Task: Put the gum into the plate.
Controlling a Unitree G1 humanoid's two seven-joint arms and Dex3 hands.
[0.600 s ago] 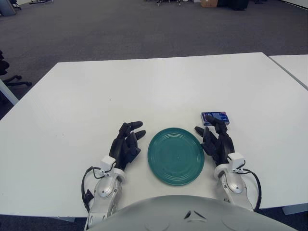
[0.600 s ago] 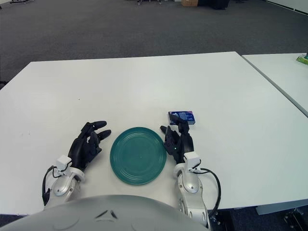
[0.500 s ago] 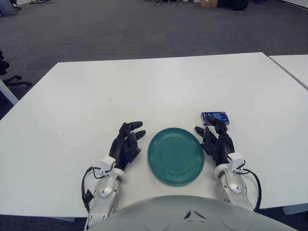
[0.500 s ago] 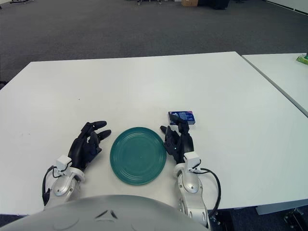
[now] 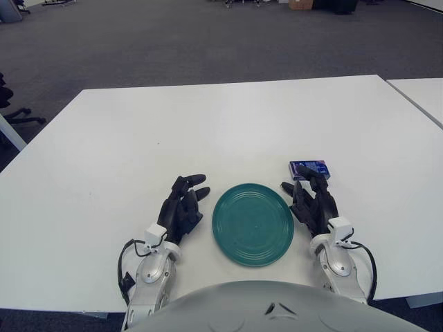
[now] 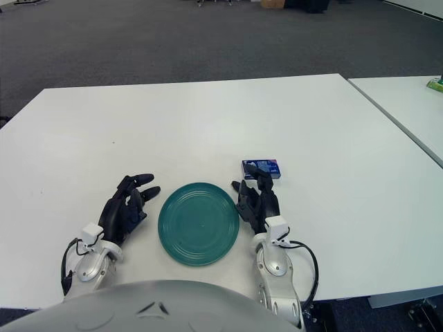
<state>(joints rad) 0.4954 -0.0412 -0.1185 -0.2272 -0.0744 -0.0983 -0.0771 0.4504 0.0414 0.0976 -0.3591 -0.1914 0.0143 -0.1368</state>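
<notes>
A small blue gum pack (image 5: 309, 169) lies flat on the white table, just behind and right of the empty teal plate (image 5: 252, 223). My right hand (image 5: 313, 205) rests on the table right of the plate, fingers relaxed and holding nothing, with its fingertips reaching the near edge of the gum pack. My left hand (image 5: 183, 207) rests on the table left of the plate, fingers relaxed and empty. The gum also shows in the right eye view (image 6: 261, 168).
The white table (image 5: 208, 131) stretches far ahead and to both sides. A second white table (image 5: 422, 97) stands at the right, with a narrow gap between. Grey carpet floor lies beyond.
My right hand has shifted very slightly. Nothing else has moved.
</notes>
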